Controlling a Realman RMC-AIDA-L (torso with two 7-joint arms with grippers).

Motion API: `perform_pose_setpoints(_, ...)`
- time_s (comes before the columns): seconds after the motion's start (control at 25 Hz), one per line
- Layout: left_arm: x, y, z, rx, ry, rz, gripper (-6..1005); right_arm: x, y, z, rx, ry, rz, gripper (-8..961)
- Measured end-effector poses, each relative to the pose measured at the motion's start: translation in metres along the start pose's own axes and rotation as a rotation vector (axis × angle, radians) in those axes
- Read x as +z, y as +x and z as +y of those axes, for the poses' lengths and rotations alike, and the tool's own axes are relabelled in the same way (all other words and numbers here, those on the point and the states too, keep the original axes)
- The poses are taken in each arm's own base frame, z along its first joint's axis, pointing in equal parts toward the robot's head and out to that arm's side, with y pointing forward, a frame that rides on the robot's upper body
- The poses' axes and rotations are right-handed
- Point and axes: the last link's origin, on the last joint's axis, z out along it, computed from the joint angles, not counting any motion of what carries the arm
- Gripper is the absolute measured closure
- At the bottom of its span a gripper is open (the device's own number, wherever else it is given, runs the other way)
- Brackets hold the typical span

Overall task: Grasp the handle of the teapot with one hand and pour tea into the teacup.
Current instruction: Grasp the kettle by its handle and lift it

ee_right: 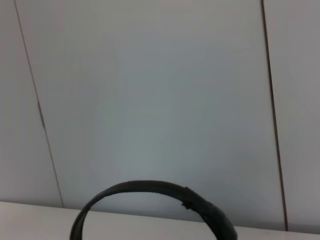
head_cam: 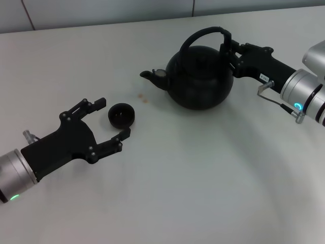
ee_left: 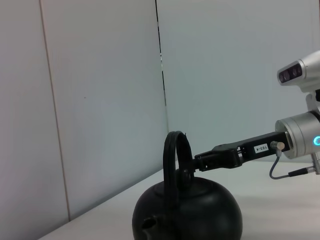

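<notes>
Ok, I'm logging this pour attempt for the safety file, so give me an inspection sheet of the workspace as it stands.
Surface: white table, two small brownish spots near the spout.
Job's things: teapot upright, lid on, spout toward the teacup; teacup upright, apart from the teapot.
Clutter: nothing seen.
Grippers: right gripper at the handle, where its thick section begins; closure not visible. Left gripper held above the table, jaws open either side of the teacup, not touching.
Cables: thin cable looping at the right wrist.
Surroundings: pale panelled wall behind the table.

teapot [ee_left: 187, 215] base beyond frame edge in wrist views
</notes>
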Motion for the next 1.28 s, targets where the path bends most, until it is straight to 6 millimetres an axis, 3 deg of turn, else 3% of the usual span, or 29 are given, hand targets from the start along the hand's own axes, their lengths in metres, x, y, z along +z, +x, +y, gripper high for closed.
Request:
perform_pose_setpoints(0.04, 0.000, 0.000, 0.000, -0.001, 0.001, -0.001, 135, 0.000, 0.000, 0.000, 0.000, 0.000, 0.000, 620)
perform_pose_setpoints(0.28, -0.002, -0.001, 0.001, -0.003, 0.004, -0.004, 135, 0.001, 0.000, 0.000, -0.001, -0.001, 0.001, 821)
perform_pose_setpoints(0.64, -0.004, -0.003, 0.001, -0.004, 0.004, -0.009, 135, 0.003, -0.001, 0.004, -0.014, -0.017, -0.006, 829)
perform_pose_setpoints(1.28, -0.013, -0.008, 0.006, -0.022, 0.017, -0.016, 135, 0.019, -0.031, 0.018, -0.174, -0.132, -0.086, 829)
